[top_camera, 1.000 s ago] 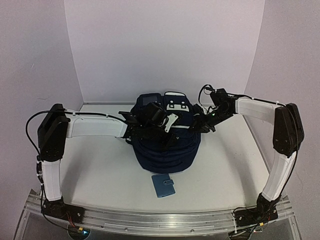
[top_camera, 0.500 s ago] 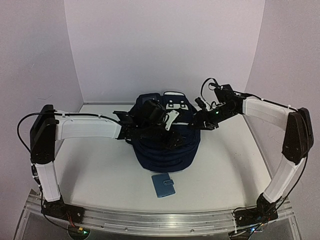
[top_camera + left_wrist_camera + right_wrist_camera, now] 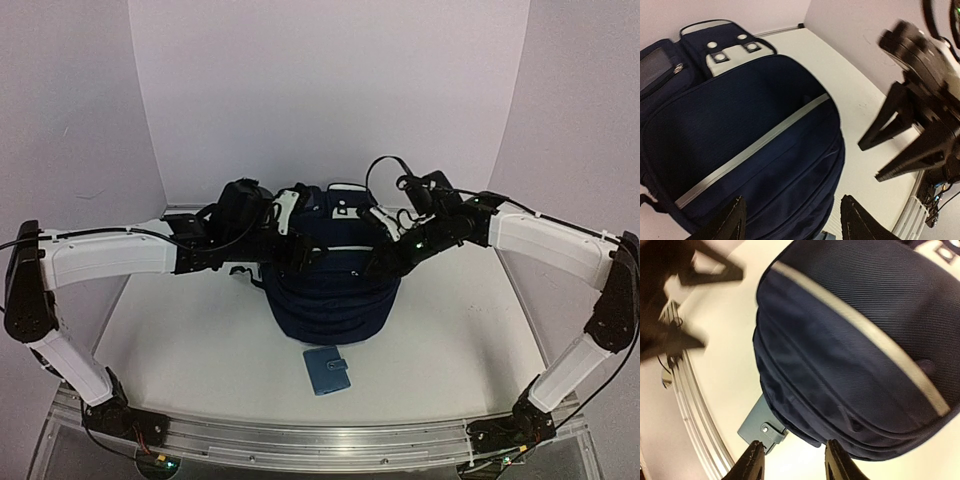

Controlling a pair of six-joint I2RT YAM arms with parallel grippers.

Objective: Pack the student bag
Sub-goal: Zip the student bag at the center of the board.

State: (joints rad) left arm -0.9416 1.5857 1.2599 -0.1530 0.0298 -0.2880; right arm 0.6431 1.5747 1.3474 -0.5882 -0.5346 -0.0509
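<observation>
Student bag [image 3: 335, 300]: unmoved on bench [image 3: 190, 350]. Left fingers [image 3: 732, 222] and right fingers [image 3: 754, 462]: formerly closed at bag top, now lifted clear, parted, empty

Left arm [image 3: 110, 255], right arm [image 3: 545, 235] raised off student bag [image 3: 335, 300]; jaws parted.
</observation>
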